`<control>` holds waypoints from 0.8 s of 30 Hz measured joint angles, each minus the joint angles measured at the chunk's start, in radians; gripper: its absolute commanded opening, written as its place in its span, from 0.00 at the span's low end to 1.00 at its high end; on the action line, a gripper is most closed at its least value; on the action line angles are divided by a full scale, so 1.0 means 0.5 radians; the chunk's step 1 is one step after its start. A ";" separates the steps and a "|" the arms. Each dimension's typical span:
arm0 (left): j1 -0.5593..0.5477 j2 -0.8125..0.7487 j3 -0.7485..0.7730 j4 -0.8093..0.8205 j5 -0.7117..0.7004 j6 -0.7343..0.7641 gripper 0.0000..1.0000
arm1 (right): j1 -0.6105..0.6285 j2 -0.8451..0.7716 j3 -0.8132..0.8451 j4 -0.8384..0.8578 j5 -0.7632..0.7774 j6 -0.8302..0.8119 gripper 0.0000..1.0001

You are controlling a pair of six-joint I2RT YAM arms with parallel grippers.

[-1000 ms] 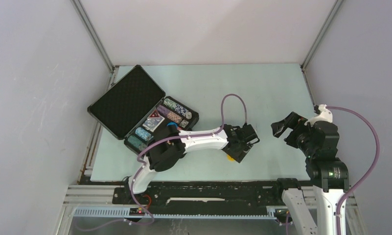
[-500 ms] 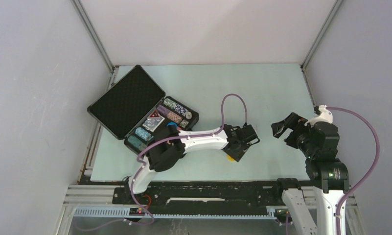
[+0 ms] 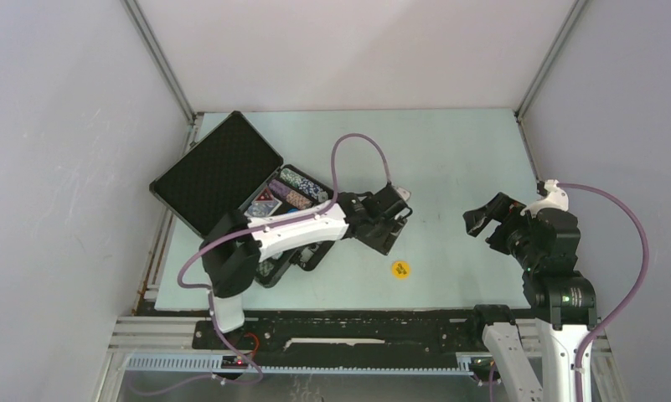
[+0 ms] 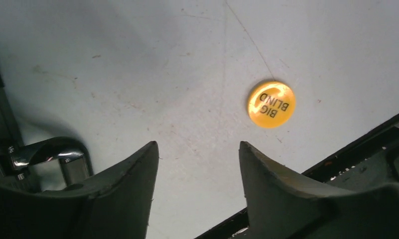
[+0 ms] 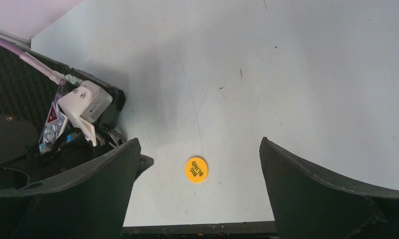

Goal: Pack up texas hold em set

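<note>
Left gripper (image 3: pixel 389 221) released, jaws apart, nothing between; sat just beside briefcase (image 3: pixel 215 172) at its 3 o'clock edge. Yellow BIG BLIND disc (image 3: pixel 400 268) lay flat on table (image 3: pixel 449 159), at 5 o'clock from left gripper, apart from it. Briefcase open at table's 9 o'clock, chips (image 3: pixel 302 186) inside. Right gripper (image 3: pixel 481 219) spread wide, empty, at table's 3 o'clock.
</note>
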State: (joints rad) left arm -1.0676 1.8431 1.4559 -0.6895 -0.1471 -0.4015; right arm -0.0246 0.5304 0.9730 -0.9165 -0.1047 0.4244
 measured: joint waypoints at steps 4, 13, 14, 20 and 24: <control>-0.019 0.045 0.006 0.034 0.062 -0.018 0.77 | 0.000 0.000 0.000 0.001 -0.002 0.000 1.00; -0.192 0.531 0.345 -0.055 0.090 -0.095 0.71 | 0.000 0.000 0.000 0.001 -0.002 0.000 1.00; -0.200 0.566 0.383 -0.069 0.089 -0.101 0.71 | 0.000 -0.001 0.000 0.001 -0.002 0.000 1.00; -0.238 0.716 0.549 -0.127 0.062 -0.134 0.67 | 0.000 -0.003 0.000 0.001 -0.003 0.000 1.00; -0.247 0.728 0.567 -0.161 0.039 -0.141 0.61 | 0.000 -0.011 0.000 0.001 -0.003 0.000 1.00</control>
State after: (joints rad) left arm -1.1912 2.2070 1.7393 -0.7700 -0.1276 -0.4721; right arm -0.0246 0.5251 0.9730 -0.9161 -0.1062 0.4244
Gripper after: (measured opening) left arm 0.666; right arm 0.993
